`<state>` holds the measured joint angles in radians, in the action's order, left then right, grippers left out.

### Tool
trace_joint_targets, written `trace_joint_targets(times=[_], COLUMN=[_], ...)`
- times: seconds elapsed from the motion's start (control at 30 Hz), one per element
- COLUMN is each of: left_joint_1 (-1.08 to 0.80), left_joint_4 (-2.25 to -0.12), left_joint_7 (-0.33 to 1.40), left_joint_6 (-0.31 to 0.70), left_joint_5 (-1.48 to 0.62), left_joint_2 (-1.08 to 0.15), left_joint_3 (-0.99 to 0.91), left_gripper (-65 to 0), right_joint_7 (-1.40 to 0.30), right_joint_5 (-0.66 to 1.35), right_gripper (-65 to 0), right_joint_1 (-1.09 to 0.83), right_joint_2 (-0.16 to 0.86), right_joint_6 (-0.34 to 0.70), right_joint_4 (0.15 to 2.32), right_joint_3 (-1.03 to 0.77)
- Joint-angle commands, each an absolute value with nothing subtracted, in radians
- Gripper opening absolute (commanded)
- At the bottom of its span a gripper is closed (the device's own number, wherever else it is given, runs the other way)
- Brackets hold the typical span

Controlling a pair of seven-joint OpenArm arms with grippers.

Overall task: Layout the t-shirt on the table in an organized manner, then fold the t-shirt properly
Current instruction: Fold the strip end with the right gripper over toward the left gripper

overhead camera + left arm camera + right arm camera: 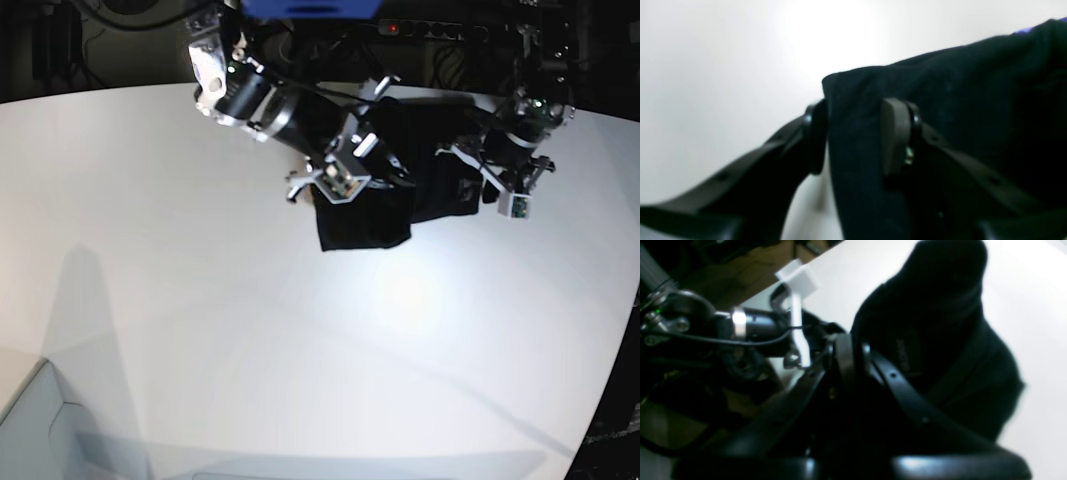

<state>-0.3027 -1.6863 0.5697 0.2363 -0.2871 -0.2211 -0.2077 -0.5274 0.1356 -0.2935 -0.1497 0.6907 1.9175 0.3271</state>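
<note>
The black t-shirt (365,225) hangs bunched between my two grippers over the far part of the white table (200,300). In the left wrist view a fold of the t-shirt (957,100) sits between my left gripper's (855,133) pads, which are still open around it; a sliver of purple print (1027,30) shows at the top right. My right gripper (855,356) is shut on the cloth, and the t-shirt (940,323) rises behind it. In the base view the right gripper (385,170) holds the shirt's left side and the left gripper (465,160) is open at its right side.
Beyond the table's far edge are a power strip (440,30) and dark clutter. The table's curved edge (620,350) runs down the right. A pale box corner (30,420) sits at the bottom left. The other arm (750,326) shows in the right wrist view.
</note>
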Motion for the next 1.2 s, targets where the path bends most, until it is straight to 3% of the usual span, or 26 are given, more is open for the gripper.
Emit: trace_joint_targets(times=[0.0,0.3,0.63,0.7,0.87,1.17], left_joint_1=[-0.289,-0.366,-0.418,-0.424,-0.387,-0.329], left_joint_4=[-1.728,-1.899,-1.715,-1.710,-1.658,-1.564], left_joint_7=[0.538,0.541,0.541,0.541,0.541,0.542], left_joint_6=[0.240,0.239,0.239,0.239,0.239,0.239], left_joint_5=[-0.294,-0.294,-0.298,-0.292,-0.292,-0.291], left_joint_2=[-0.229,-0.228,-0.216,-0.188,-0.179,-0.182], left_joint_3=[-0.213,-0.346,-0.409,-0.409,-0.361,-0.311], left_gripper=[-39.6,-39.6,-40.5,-44.4,-64.9,-65.0], right_joint_7=[-0.499,-0.492,-0.498,-0.498,-0.499,-0.498], right_joint_5=[0.150,0.150,0.150,0.150,0.151,0.150], right_gripper=[-65.0,-65.0,-65.0,-65.0,-65.0,-65.0], right_joint_1=[-0.274,-0.243,-0.223,-0.223,-0.223,-0.199], right_joint_2=[-0.157,-0.157,-0.157,-0.157,-0.157,-0.157], right_joint_6=[0.698,0.698,0.698,0.698,0.698,0.698], right_joint_4=[1.908,1.824,1.854,1.888,1.911,1.885], right_joint_3=[0.329,0.328,0.326,0.331,0.335,0.475])
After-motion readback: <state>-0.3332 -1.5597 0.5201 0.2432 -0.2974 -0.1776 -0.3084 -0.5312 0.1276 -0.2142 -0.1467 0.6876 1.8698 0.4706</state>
